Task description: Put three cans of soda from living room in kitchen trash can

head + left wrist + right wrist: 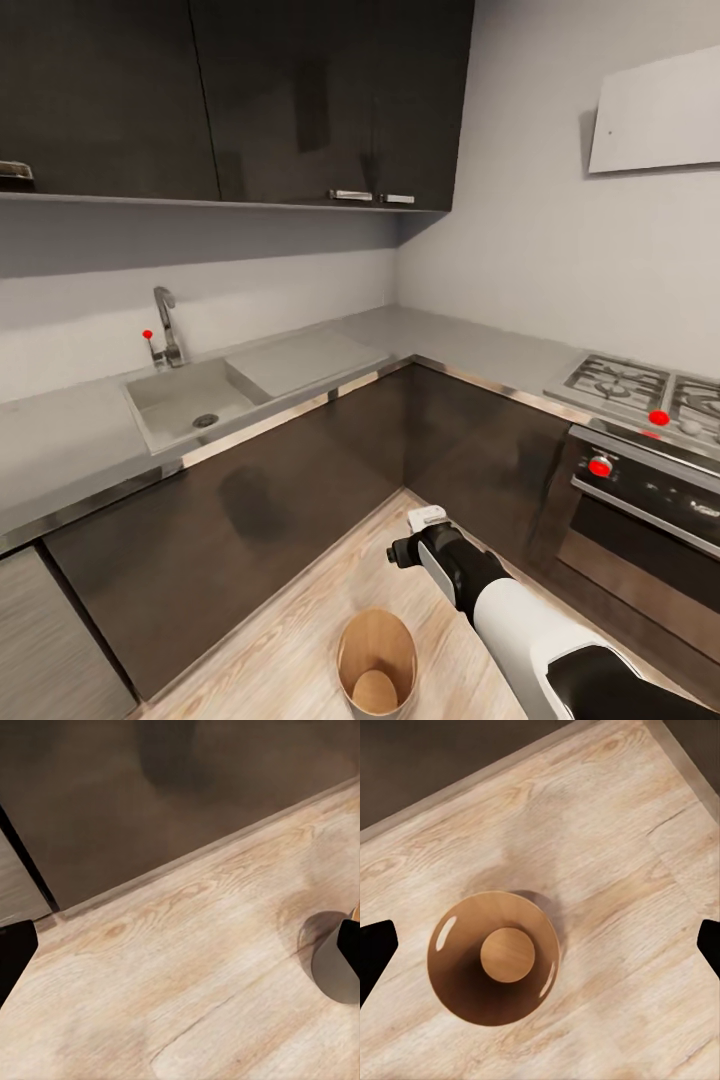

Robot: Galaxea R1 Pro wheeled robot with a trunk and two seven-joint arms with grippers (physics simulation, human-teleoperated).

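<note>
Head view adds sink (195, 400); right wrist shows tash can (457, 967) inside.

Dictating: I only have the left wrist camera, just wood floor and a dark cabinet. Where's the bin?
Observer: On the head camera, the bin stands on the wood floor in front of the corner cabinets, beside the right arm.
Operator: Anything inside it?
Observer: The right wrist camera looks straight down into it; I see its bare bottom and no cans.
Operator: Is the right end effector carrying a can?
Observer: No. The right end effector has its fingers spread wide above the bin, with nothing between them.
</note>
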